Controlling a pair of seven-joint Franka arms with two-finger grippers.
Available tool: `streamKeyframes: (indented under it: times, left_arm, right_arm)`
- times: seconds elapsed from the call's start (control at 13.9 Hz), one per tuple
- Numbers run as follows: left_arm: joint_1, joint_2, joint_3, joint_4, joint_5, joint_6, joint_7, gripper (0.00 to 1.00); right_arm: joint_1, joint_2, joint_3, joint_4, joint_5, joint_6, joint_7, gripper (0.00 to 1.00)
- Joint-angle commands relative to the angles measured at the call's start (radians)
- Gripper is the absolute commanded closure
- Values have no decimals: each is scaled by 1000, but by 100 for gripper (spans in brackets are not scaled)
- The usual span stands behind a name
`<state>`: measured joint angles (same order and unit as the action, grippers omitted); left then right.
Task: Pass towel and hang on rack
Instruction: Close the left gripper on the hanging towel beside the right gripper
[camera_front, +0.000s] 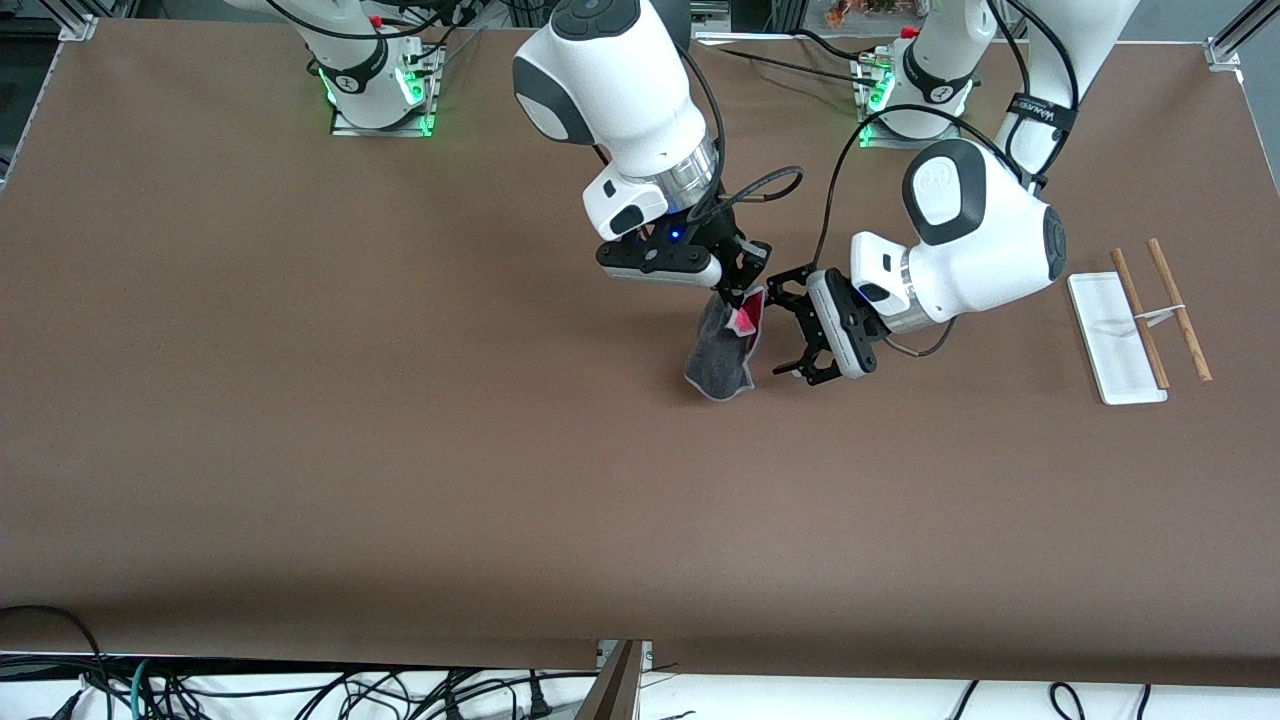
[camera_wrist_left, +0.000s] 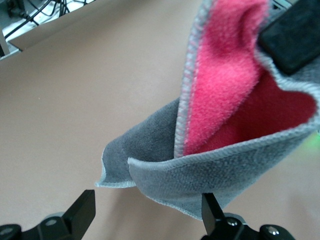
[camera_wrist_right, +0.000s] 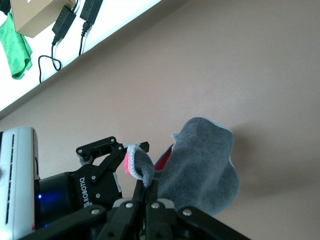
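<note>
**Jaws mid-handoff**

Right gripper jaws pinch the towel by its top corner, hanging over the mid surface. Left gripper jaws spread wide beside it. Soft, limp, light; I'd grab the stitched upper edge. Rack sits toward the left arm's end.

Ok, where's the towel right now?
In the front view the towel hangs above mid-table from the right gripper, which is shut on its top edge; the open left gripper is right beside it.

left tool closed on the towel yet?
No. The left tool is open beside the towel, which hangs from the shut right tool.
</note>
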<state>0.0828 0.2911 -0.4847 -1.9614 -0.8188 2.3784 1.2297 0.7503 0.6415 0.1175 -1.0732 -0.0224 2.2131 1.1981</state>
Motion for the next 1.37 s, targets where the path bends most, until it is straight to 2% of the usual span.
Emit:
streamKeyframes:
  times: [0.0,0.14,0.36,0.65,1.01,1.08,1.29]
  left_arm:
    - [-11,7,5,87,88,-2,62,6]
    - [-20,0,5,107,170,-2,67,0]
    - [-52,-9,6,118,181,1,68,0]
    - [-75,-23,5,114,366,-1,67,0]
    - [-112,-12,6,91,411,-7,65,0]
    - [-112,-10,5,73,411,-8,67,1]
    - [-133,-4,5,67,451,-11,67,20]
  right_arm:
    - [4,-2,-2,-1,9,11,6,100]
    - [6,0,-2,-2,9,11,9,100]
    - [6,0,-2,-1,9,11,8,100]
    - [6,0,-2,-2,9,11,6,100]
    - [6,0,-2,-2,9,13,6,100]
    - [6,0,-2,-2,9,13,6,100]
    - [6,0,-2,-2,9,13,6,100]
